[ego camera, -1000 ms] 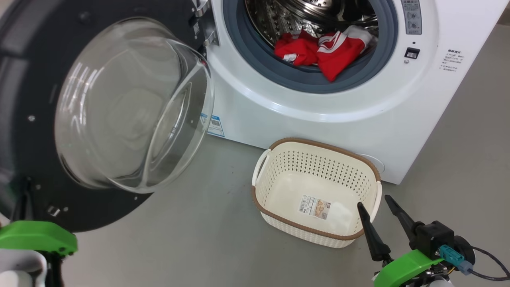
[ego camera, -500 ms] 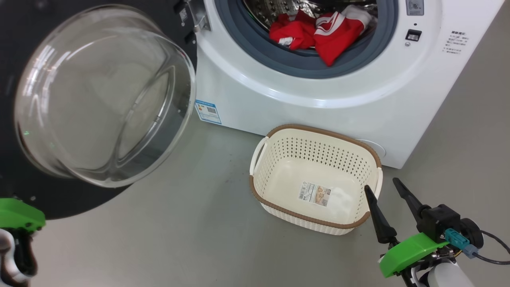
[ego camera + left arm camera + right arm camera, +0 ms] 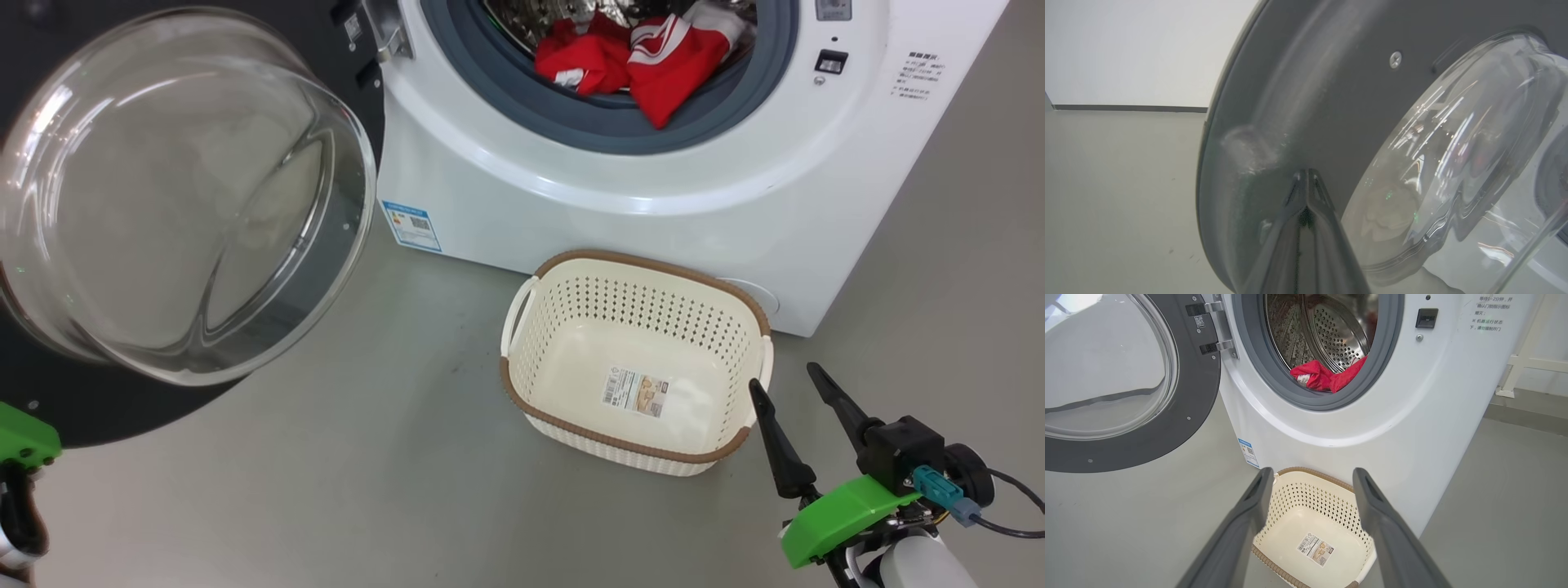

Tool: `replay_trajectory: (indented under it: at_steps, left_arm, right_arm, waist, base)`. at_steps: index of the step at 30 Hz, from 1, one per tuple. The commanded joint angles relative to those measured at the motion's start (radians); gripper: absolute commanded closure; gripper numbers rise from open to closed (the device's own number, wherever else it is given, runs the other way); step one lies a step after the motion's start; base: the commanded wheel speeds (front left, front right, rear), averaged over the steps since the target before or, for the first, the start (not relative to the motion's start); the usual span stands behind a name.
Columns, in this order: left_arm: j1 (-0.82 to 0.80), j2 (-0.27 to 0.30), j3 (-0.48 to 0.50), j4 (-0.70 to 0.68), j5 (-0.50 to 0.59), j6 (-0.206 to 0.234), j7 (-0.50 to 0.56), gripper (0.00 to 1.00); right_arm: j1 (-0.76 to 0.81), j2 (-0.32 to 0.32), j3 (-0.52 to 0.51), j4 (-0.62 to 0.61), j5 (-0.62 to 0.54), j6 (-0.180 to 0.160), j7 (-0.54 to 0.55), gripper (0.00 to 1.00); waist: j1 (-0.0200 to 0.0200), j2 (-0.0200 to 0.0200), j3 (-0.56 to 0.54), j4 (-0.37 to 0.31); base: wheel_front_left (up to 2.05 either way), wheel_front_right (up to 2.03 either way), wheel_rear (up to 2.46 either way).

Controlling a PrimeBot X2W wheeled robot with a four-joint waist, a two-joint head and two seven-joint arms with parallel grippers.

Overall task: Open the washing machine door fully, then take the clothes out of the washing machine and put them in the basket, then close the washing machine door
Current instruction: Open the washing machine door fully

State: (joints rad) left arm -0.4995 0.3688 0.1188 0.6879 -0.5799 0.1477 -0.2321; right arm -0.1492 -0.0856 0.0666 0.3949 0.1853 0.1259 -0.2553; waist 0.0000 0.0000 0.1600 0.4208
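Washing machine door (image 3: 180, 204) is swung wide out to the left, glass bowl facing the room. Left claw (image 3: 1306, 176) pressed together, tips at the door's dark inner rim, looks like contact. Clothes (image 3: 637, 57) are red, heaped at the front lip of the drum (image 3: 1339, 335), one piece drooping onto the grey ring. Right claw (image 3: 784, 377) spread, empty, just beside the right end of the basket (image 3: 637, 263). Clothes lie far, higher and slightly left of it, so the right arm is nearer. Basket sits empty between them, just in front of the washing machine (image 3: 571, 212).
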Motion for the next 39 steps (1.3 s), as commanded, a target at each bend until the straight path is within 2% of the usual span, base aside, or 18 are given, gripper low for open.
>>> replay_trajectory:
  at_steps: [1,5,6,7,12,16,21,29,33,36,39]
  left_arm:
    - [-0.030,0.066,0.037,-0.017,0.009,0.004,-0.012,1.00]
    - [0.008,0.051,0.046,-0.043,0.007,0.012,-0.019,0.98]
    - [0.020,0.045,0.053,-0.059,0.004,0.012,-0.021,0.61]
    - [0.033,0.041,0.057,-0.078,0.003,0.010,-0.023,0.02]
    - [0.104,0.026,0.070,-0.207,0.025,0.025,-0.028,0.00]
    - [0.171,0.016,0.087,-0.360,0.054,0.037,-0.029,0.00]
    - [0.260,-0.022,0.043,-0.556,0.102,0.036,-0.029,0.00]
    - [0.358,-0.074,-0.038,-0.648,0.092,-0.016,-0.018,0.00]
    - [0.389,-0.084,-0.082,-0.672,0.092,-0.041,-0.003,0.00]
    - [0.405,-0.077,-0.119,-0.691,0.102,-0.083,-0.005,0.00]
    - [0.418,-0.087,-0.131,-0.689,0.107,-0.096,-0.014,0.00]
  right_arm:
    - [-0.024,0.001,0.024,-0.017,0.009,0.005,-0.006,0.00]
    - [-0.013,0.009,0.032,-0.009,0.019,0.005,-0.006,0.00]
    - [-0.009,0.011,0.033,-0.009,0.021,0.005,-0.006,0.00]
    - [-0.004,0.013,0.033,-0.009,0.024,0.005,-0.006,0.00]
    - [0.018,0.021,0.026,-0.010,0.036,0.005,-0.006,0.00]
    - [0.039,0.028,0.007,-0.011,0.048,0.005,-0.006,0.00]
    - [0.065,0.033,-0.011,-0.017,0.052,0.005,-0.006,0.00]
    - [0.071,0.035,-0.017,-0.065,0.046,0.005,-0.006,0.00]
    - [0.066,0.035,-0.011,-0.104,0.041,0.005,-0.006,0.00]
    - [0.057,0.035,-0.001,-0.128,0.036,0.005,-0.006,0.00]
    - [0.048,0.035,0.009,-0.149,0.029,0.005,-0.006,0.00]
  waist:
    - [0.0000,0.0000,-0.011,-0.004]
    - [0.0000,0.0000,-0.038,-0.010]
    - [0.0000,0.0000,-0.047,-0.012]
    - [0.0000,0.0000,-0.057,-0.014]
    - [0.0000,0.0000,-0.104,-0.023]
    - [0.0000,0.0000,-0.146,-0.041]
    - [0.0000,0.0000,-0.186,-0.074]
    - [0.0000,0.0000,-0.202,-0.169]
    - [0.0000,0.0000,-0.194,-0.226]
    - [0.0000,0.0000,-0.186,-0.269]
    - [0.0000,0.0000,-0.181,-0.312]
  base:
    - [0.00,0.00,0.00]
    - [0.00,0.00,0.00]
    - [0.00,0.00,0.00]
    - [0.00,0.00,0.00]
    - [0.00,0.00,0.00]
    - [0.00,0.00,0.00]
    - [0.00,0.00,0.00]
    - [0.00,0.00,0.00]
    - [0.00,0.00,0.00]
    - [0.00,0.00,0.00]
    - [0.00,0.00,0.00]
